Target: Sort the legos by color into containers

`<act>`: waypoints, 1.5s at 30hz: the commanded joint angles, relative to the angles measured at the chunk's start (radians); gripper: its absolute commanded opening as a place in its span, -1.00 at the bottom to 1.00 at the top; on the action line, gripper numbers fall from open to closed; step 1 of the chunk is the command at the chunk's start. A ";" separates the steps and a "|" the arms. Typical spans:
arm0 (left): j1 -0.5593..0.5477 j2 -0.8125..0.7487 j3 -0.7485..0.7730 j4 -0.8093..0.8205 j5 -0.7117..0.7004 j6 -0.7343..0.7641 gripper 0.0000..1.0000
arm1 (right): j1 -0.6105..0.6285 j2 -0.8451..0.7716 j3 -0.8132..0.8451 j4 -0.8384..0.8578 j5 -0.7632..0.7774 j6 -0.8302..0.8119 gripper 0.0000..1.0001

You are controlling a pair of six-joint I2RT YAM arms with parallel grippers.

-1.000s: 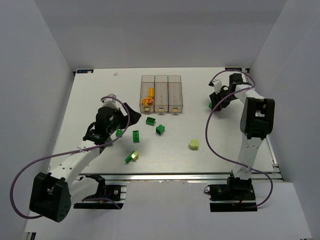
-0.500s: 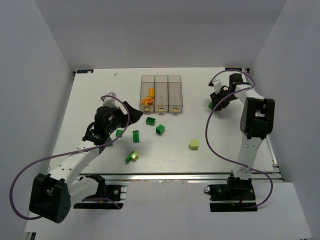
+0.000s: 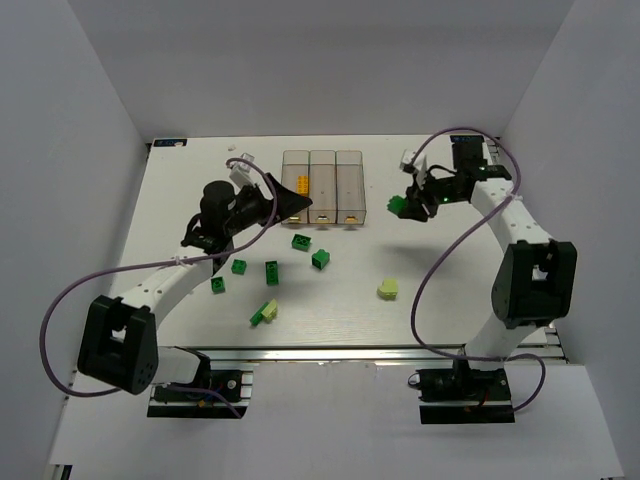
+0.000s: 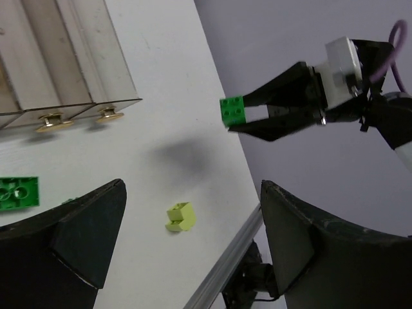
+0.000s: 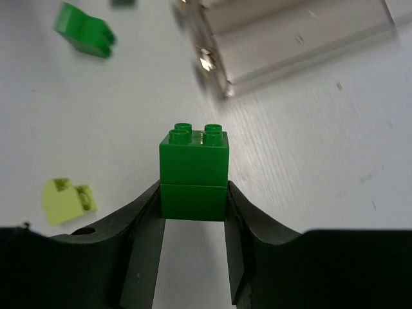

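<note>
My right gripper (image 3: 403, 205) is shut on a bright green lego (image 3: 396, 206), held above the table just right of the three clear containers (image 3: 350, 160). In the right wrist view the green lego (image 5: 194, 174) sits clamped between both fingers (image 5: 145, 251). The left gripper (image 3: 283, 198) is open and empty beside the left container, which holds orange legos (image 3: 298, 185). Through its wide jaws a pale yellow-green lego (image 4: 180, 216) lies on the table. Several green legos (image 3: 301, 241) and another yellow-green one (image 3: 263, 314) are scattered in front of the containers.
The containers' near ends have small brass knobs (image 4: 109, 116). The table's front edge is a metal rail (image 3: 360, 352). Grey walls close in the table at both sides and the back. A purple cable (image 3: 430, 270) loops beside the right arm.
The right gripper closed on the green lego at the far right, lifted it and carried it left toward the containers. The left arm swung away from the scattered legos, up to the left container.
</note>
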 commanded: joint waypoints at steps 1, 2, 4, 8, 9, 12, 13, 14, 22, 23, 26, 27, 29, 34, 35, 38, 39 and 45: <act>0.001 0.040 0.076 0.038 0.127 -0.047 0.87 | 0.100 -0.093 -0.067 0.002 -0.073 -0.059 -1.00; -0.001 0.050 0.082 0.044 0.135 -0.051 0.87 | 0.123 -0.111 -0.079 0.023 -0.067 -0.036 -1.00; -0.002 0.070 0.101 0.045 0.150 -0.056 0.87 | 0.184 -0.154 -0.103 0.079 -0.042 -0.015 -1.00; -0.009 0.099 0.125 0.015 0.173 -0.051 0.87 | 0.273 -0.185 -0.107 0.169 0.007 0.054 -1.00; -0.012 0.108 0.127 0.009 0.178 -0.050 0.87 | 0.299 -0.182 -0.101 0.180 0.021 0.083 -1.00; -0.025 0.119 0.133 -0.031 0.181 -0.036 0.85 | 0.333 -0.170 -0.071 0.220 0.055 0.123 -1.00; -0.031 0.126 0.133 -0.042 0.180 -0.033 0.85 | 0.352 -0.164 -0.068 0.229 0.062 0.131 -1.00; -0.036 0.128 0.134 -0.057 0.176 -0.029 0.84 | 0.361 -0.159 -0.061 0.246 0.071 0.137 -1.00; -0.061 0.137 0.122 -0.065 0.160 -0.033 0.78 | 0.453 -0.138 -0.056 0.306 0.133 0.171 -1.00; -0.062 0.139 0.124 -0.060 0.158 -0.036 0.78 | 0.459 -0.136 -0.056 0.309 0.136 0.174 -1.00; -0.068 0.145 0.125 -0.050 0.160 -0.042 0.76 | 0.478 -0.128 -0.054 0.318 0.147 0.180 -1.00; -0.070 0.151 0.125 -0.048 0.161 -0.044 0.75 | 0.484 -0.127 -0.054 0.321 0.150 0.182 -1.00; -0.073 0.159 0.128 -0.048 0.166 -0.044 0.72 | 0.487 -0.125 -0.053 0.330 0.150 0.189 -1.00; -0.082 0.172 0.119 -0.041 0.170 -0.044 0.70 | 0.496 -0.125 -0.050 0.337 0.145 0.194 -1.00; -0.084 0.174 0.118 -0.037 0.170 -0.045 0.70 | 0.498 -0.125 -0.050 0.337 0.141 0.195 -1.00; -0.088 0.175 0.113 -0.021 0.170 -0.047 0.69 | 0.504 -0.125 -0.048 0.335 0.127 0.202 -1.00; -0.091 0.174 0.110 -0.016 0.169 -0.045 0.67 | 0.507 -0.125 -0.048 0.337 0.125 0.206 -1.00; -0.096 0.172 0.090 0.044 0.172 -0.053 0.58 | 0.527 -0.125 -0.053 0.337 0.118 0.206 -1.00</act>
